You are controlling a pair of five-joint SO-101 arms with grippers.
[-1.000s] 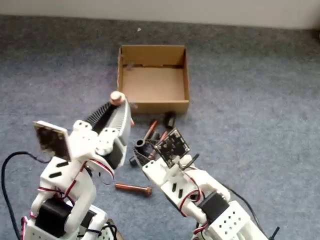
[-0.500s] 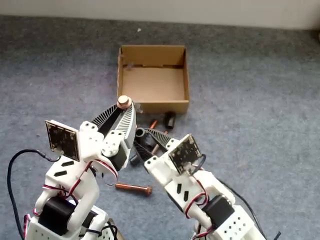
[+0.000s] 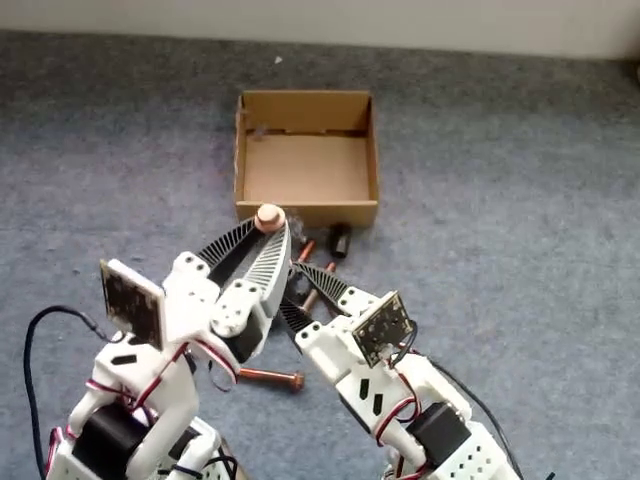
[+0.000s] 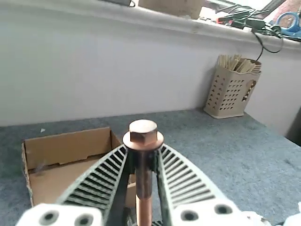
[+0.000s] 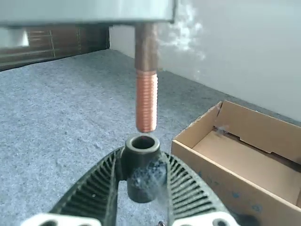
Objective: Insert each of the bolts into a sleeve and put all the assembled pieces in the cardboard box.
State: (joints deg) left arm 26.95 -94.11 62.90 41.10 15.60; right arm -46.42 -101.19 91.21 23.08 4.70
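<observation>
Above the grey carpeted surface, between the two white arms and the open brown cardboard box, we see the left end effector raised, its ribbed fingers closed tightly on the shank of a copper-coloured metal bolt with a flanged hexagonal head. We find this bolt upright, with its head uppermost and just proud of the fingertips and its threaded end pointing straight down. Directly beneath it, the right end effector has its fingers pinched against the sides of a short black cylindrical sleeve, which stands upright with its round bore facing up. From the right wrist view we judge that the threaded tip hangs just above the sleeve's rim. It is lined up with the bore and a thin gap separates them, so the bolt is not yet inside. Beyond this pair, we see the box resting on the surface with its opening upward. Just in front of its near wall lie another black sleeve and two more copper bolts, partly hidden by the end effectors. One further copper bolt lies flat on the surface near the arms' bases, well apart from the box. Past the box, in the left wrist view, we note a beige perforated holder of wooden sticks standing against a white wall.
</observation>
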